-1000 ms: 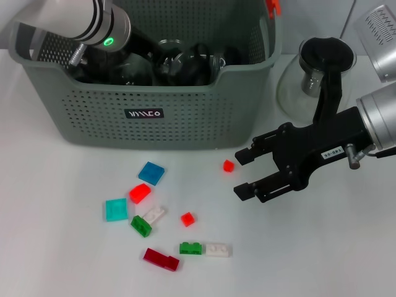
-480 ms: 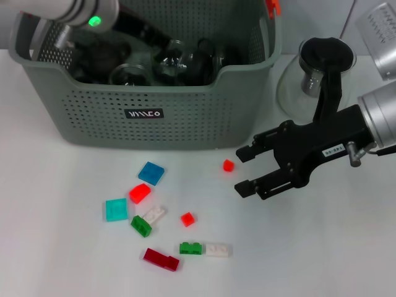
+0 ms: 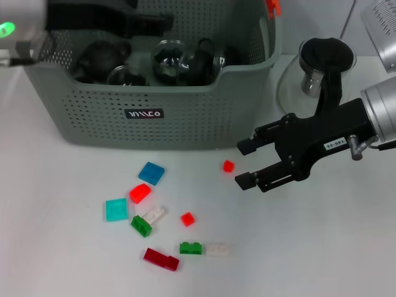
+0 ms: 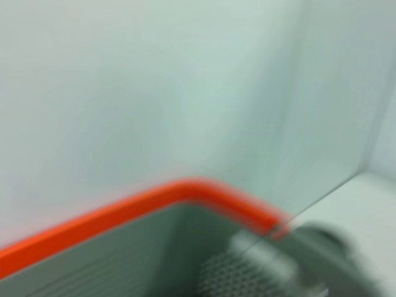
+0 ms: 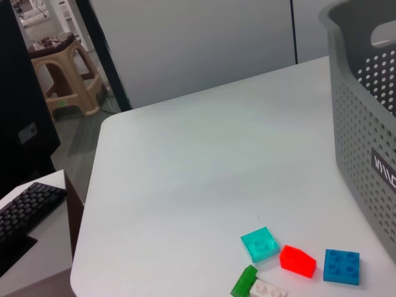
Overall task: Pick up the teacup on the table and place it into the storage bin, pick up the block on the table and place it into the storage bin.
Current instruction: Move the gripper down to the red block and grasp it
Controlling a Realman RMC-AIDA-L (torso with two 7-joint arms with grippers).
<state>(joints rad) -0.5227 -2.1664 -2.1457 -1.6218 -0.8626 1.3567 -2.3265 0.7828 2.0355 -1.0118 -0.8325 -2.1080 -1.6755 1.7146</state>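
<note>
Left arm has lifted clear of the grey-green perforated storage bin (image 3: pixel 154 93) toward frame upper left, pincer state can't tell; right pincer (image 3: pixel 249 164), jaws wide, sits just right of small red cube block (image 3: pixel 228 166), centre-right on white surface (image 3: pixel 74 247).

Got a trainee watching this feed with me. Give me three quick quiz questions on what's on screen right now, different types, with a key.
1. True or false: the right gripper is holding a block.
2. Multiple choice: the small red block nearest the right gripper lies A) inside the storage bin, B) on the table in front of the bin, C) on the glass carafe.
3. Fill in: the glass teacups lie inside the ____.

Key: 1 false, its jaws are open and empty, beside the block. 2 B. 3 storage bin.

The left gripper is above the bin's back.
</note>
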